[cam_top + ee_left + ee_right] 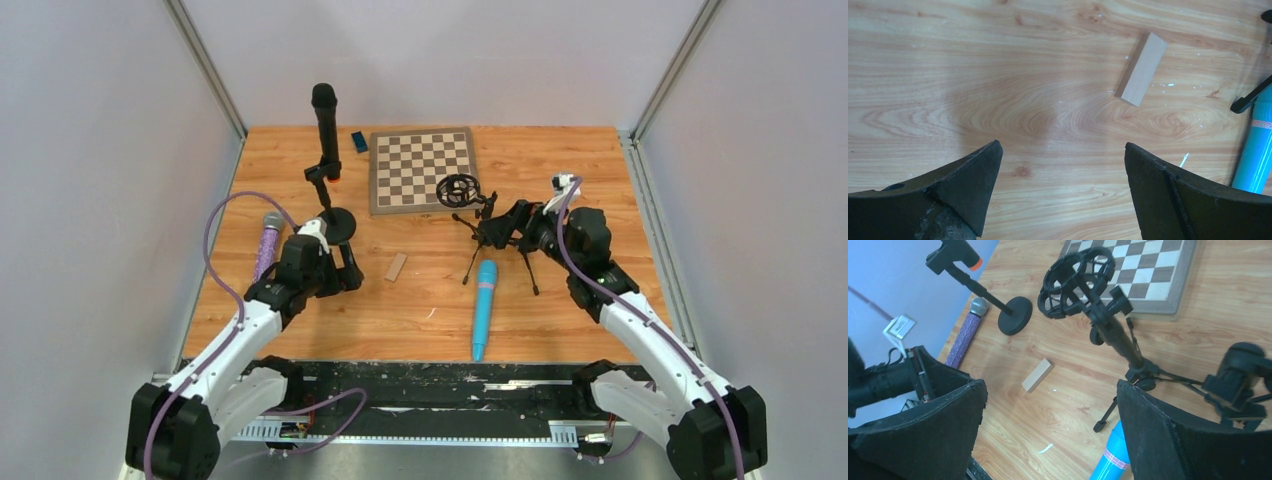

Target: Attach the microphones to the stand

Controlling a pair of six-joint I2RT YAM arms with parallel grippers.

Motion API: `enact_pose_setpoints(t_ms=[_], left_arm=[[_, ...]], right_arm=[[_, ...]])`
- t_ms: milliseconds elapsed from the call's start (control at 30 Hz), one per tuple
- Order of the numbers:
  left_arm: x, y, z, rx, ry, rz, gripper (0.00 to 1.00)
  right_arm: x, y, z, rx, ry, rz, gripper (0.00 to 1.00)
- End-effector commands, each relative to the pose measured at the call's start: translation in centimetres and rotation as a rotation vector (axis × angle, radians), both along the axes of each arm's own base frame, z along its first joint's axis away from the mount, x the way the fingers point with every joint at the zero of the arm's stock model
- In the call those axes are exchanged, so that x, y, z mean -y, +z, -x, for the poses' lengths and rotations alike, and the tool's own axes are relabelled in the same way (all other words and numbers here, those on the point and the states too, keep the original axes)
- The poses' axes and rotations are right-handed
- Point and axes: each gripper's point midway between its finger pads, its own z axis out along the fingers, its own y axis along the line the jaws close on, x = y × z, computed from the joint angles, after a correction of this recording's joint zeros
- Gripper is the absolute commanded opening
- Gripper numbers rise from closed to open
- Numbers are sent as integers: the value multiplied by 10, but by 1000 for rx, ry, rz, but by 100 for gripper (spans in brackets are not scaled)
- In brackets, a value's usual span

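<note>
The top external camera sits high above and behind the arm bases. It faces forward and down, far enough back to take in the whole desk and the walls around it. The left wrist camera looks almost straight down from close above the wood, past the left hand. Its narrow view reaches a wooden block and, at the right edge, the light blue microphone. The right wrist camera is tilted and takes in more, looking past the right hand across the desk toward the chessboard. All three views share the wooden block and the light blue microphone.
</note>
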Motion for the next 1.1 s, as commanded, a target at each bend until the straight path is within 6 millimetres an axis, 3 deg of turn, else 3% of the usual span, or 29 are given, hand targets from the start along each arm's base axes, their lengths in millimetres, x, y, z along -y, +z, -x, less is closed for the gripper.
enact_pose_setpoints(t_ms=[0,167,333,500,600,733,833,1067], left_arm=[[1,45,-16,215,5,-71,100],[24,86,-15,430,-107,3,100],[42,159,-25,677,-155,117,100],[52,215,-44,756,-134,178,100],[63,221,-50,728,-135,237,100],[81,209,-45,701,-183,354,100],[79,198,-39,672,-176,357,100],[65,208,-27,725,-141,353,100]], right_arm=[[8,31,-12,70,-20,-9,100],[7,44,-21,84,-21,-16,100],[0,48,-31,76,6,-14,100],[-4,48,-44,53,3,-8,100],[-4,42,-54,18,-14,-3,100],[-2,25,-71,-67,-58,33,99],[0,16,-83,-107,-84,58,98],[1,-3,-101,-210,-100,44,94]])
